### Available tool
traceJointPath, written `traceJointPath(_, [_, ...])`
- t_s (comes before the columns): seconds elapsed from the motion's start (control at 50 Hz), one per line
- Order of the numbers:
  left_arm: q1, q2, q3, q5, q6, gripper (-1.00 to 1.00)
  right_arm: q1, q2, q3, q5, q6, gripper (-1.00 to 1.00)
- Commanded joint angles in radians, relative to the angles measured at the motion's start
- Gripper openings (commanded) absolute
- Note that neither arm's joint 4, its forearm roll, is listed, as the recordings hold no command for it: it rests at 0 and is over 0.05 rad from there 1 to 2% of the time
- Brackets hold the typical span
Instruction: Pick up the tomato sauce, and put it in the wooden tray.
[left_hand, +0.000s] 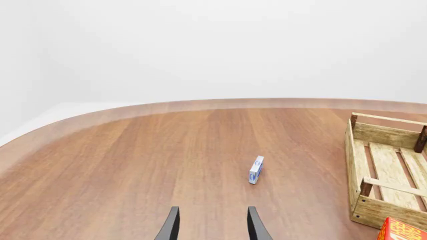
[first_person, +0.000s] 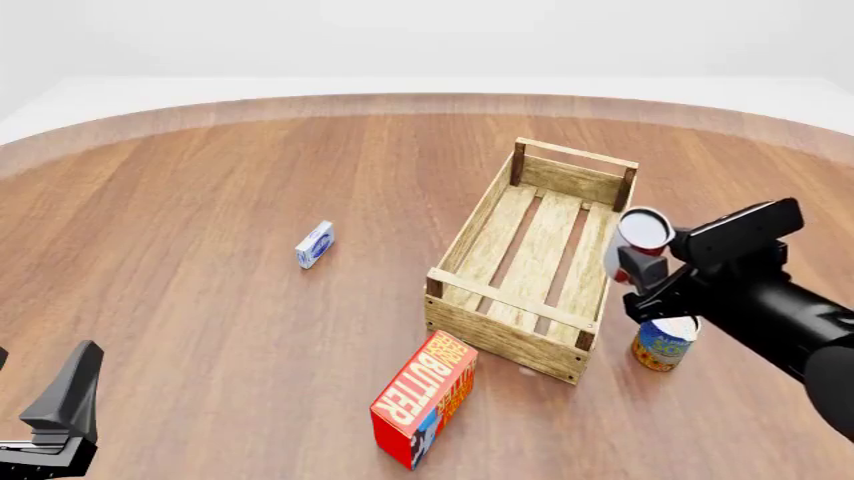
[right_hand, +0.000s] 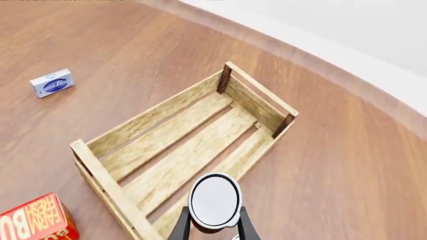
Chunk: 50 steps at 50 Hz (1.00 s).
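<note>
Carrying step: right gripper (first_person: 638, 262) was clamped on the small silver-topped tomato sauce can (first_person: 643, 232), held aloft over the right rail of the light-wood slatted tray (first_person: 514, 335). Next, likely shift left, then release. Left gripper (left_hand: 212, 225) idle, fingers apart.

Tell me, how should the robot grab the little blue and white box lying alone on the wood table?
Probably from above, pinching its two wide flat faces. The small blue and white box stands on a thin edge on the brown wooden table, so the narrow width fits between fingers. The open left gripper is nearest; the right gripper holds the silver-topped tomato sauce can.
</note>
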Motion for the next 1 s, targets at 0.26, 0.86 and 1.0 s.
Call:
traceJointPath(0.26, [0.000, 0.000, 0.000, 0.000, 0.000, 1.00, 0.005, 0.081, -0.052, -0.042, 0.011, -1.00])
traceJointPath(0.86, [0.000, 0.000, 0.000, 0.000, 0.000, 1.00, 0.021, 0.195, -0.094, -0.108, 0.016, -1.00])
traceJointPath(1.0, [0.000, 0.000, 0.000, 0.000, 0.000, 1.00, 0.023, 0.220, -0.105, -0.119, 0.015, -1.00])
